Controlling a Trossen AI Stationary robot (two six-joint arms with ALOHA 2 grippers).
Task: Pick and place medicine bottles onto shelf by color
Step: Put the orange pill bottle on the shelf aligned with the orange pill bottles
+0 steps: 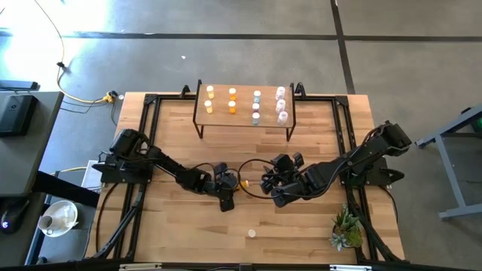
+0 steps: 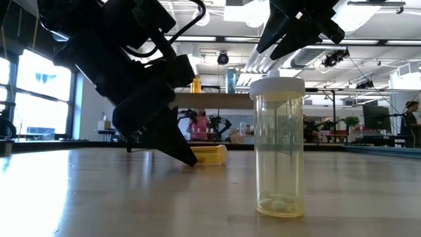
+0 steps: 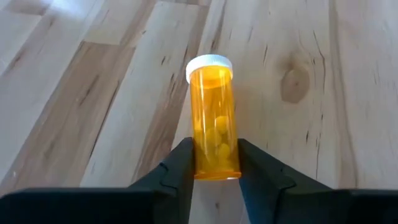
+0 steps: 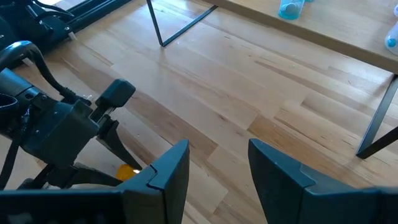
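My left gripper (image 3: 216, 163) is clamped on the base of the orange bottle (image 3: 214, 121), which lies flat on the table (image 1: 316, 226), long axis pointing straight away from the fingers; the shelf (image 1: 245, 117) sits off to one side.

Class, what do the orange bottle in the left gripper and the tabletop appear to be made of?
Orange bottle: probably translucent glossy plastic, since pills show through its wall; its cap is opaque white. Tabletop: light wood planks with a smooth finish, showing visible grain and a knot.
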